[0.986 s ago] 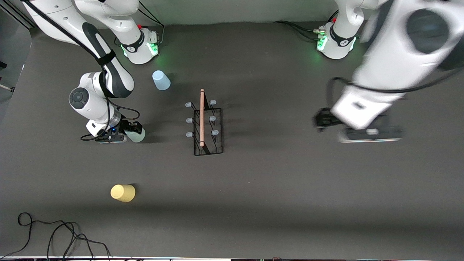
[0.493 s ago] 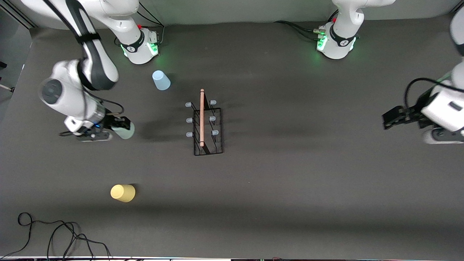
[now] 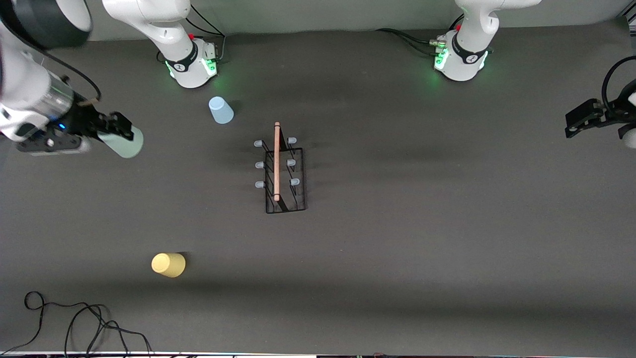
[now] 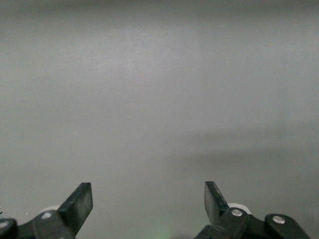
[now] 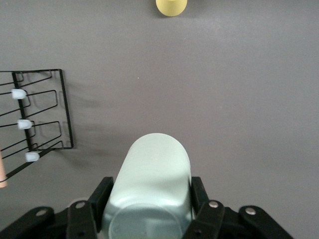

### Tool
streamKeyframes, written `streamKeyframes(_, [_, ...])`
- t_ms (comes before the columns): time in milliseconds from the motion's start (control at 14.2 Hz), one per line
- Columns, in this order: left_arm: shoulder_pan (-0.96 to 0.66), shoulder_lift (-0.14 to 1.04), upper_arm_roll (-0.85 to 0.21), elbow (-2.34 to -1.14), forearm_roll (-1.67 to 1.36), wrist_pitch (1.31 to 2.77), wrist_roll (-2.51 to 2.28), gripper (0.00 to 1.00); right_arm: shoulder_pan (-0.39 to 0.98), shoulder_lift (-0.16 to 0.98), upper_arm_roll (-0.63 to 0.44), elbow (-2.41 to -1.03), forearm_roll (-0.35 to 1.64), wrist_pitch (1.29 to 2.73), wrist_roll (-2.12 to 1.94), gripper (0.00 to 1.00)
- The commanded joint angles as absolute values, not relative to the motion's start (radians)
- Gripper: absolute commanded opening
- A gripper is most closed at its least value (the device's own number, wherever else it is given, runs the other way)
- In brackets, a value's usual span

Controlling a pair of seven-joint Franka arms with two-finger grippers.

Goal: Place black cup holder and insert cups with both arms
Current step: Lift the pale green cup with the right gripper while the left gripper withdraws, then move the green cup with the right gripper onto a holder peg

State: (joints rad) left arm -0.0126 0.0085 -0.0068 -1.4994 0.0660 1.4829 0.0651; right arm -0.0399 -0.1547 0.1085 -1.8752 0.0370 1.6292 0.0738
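The right gripper is clenched on the pale green tapered plastic cup, held high over the right arm's end of the table, well apart from the black wire cup holder with its wooden rod handle at mid-table. The cup's smooth taper could slip, or its mouth miss a blue-tipped peg. The left gripper waits released over the left arm's end.

Colours on the dark grey tabletop

Black wire cup holder, light wood handle, pale blue peg tips. Pale green cup in the black right hand; yellow cup; light blue cup. Arms were white with dark grey joints, bases lit green. Left hand black. Black cable.
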Motion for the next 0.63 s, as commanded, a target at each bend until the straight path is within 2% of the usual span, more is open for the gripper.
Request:
streamKeyframes(0, [-0.032, -0.021, 0.008, -1.545, 0.071, 1.477, 0.084, 1.00, -0.035, -0.132, 0.179, -1.839, 0.052, 1.601, 0.223, 0.12])
streamKeyframes(211, [-0.032, -0.023, 0.008, -1.551, 0.067, 1.479, 0.081, 1.00, -0.035, -0.124, 0.300, -1.839, 0.092, 1.621, 0.527, 0.09])
streamKeyframes(563, [-0.031, 0.000, 0.005, -1.546, 0.037, 1.499, 0.084, 1.00, -0.035, -0.065, 0.500, -1.844, 0.170, 1.742, 1.163, 0.09])
